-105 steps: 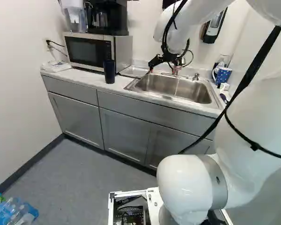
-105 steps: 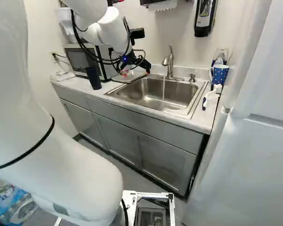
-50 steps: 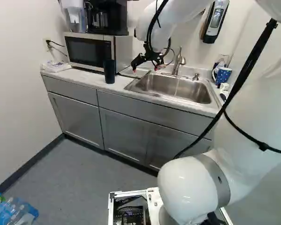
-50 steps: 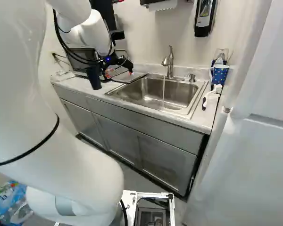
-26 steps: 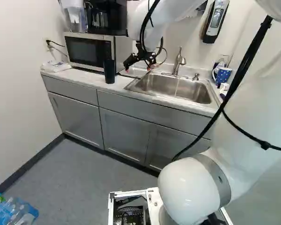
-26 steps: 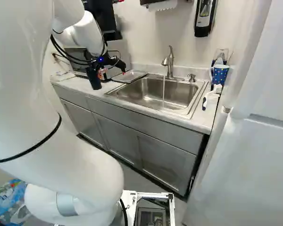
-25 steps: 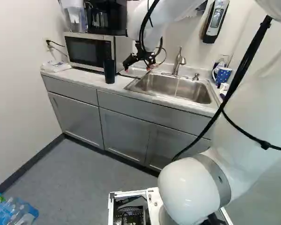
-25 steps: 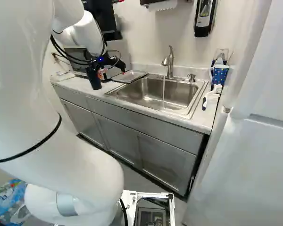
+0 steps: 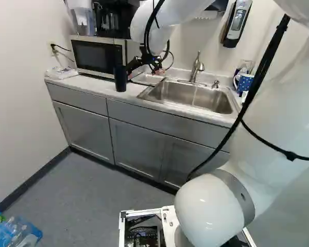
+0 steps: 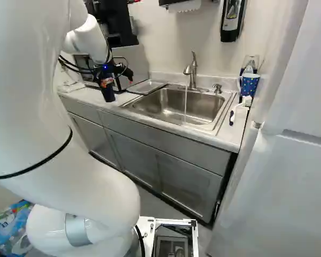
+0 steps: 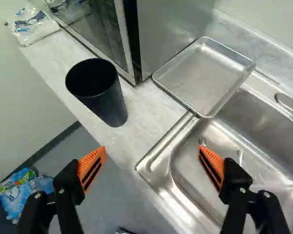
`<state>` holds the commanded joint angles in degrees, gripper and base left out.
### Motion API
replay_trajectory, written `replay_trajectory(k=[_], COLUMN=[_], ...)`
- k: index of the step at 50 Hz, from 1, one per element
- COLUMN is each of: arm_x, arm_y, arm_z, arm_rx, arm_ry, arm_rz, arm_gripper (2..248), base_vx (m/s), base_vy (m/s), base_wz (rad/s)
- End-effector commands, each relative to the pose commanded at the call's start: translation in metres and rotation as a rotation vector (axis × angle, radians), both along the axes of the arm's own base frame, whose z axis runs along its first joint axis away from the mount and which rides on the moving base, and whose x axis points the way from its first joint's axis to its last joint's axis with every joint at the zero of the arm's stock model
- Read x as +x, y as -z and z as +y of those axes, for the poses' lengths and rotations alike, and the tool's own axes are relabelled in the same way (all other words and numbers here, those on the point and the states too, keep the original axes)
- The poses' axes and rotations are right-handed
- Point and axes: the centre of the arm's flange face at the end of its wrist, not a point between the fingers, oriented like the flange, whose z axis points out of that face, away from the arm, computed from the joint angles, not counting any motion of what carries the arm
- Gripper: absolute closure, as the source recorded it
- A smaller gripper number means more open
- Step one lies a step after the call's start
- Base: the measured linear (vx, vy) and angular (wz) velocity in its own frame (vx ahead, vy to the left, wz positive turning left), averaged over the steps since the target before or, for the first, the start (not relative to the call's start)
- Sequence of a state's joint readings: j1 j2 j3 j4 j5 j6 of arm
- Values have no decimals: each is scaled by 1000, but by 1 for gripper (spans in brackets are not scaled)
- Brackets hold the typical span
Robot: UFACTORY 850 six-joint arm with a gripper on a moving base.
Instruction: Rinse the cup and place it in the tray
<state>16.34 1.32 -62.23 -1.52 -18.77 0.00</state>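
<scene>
My hand (image 11: 152, 150) is hanging wide open, short of the dark cup (image 11: 108, 105), which is standing upright on the surface (image 11: 145, 108) near the tray (image 11: 205, 75); I'm planning a slow, square approach, so closing isn't tipping it.

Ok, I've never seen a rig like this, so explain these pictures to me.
The machine is a white robot arm with a two-fingered gripper. Two base cameras, behind the arm on each side, look ahead; a third looks along the gripper from the wrist. All show the same counter, holding a dark cup, a microwave and a spotted blue mug, with a metal tray at the edge of the sink, where water runs. The gripper is open and holds nothing.
</scene>
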Motion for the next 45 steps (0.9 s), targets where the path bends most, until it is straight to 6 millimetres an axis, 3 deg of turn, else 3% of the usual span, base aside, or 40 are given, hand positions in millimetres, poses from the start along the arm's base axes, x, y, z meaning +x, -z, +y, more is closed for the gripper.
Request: replay_trajectory(k=[45], arm_x=[34], arm_y=[34], arm_z=[44], arm_rx=[50], arm_ry=[-64], arm_rz=[-144], arm_gripper=[3], base_vx=[0], base_vy=[0], base_wz=[0])
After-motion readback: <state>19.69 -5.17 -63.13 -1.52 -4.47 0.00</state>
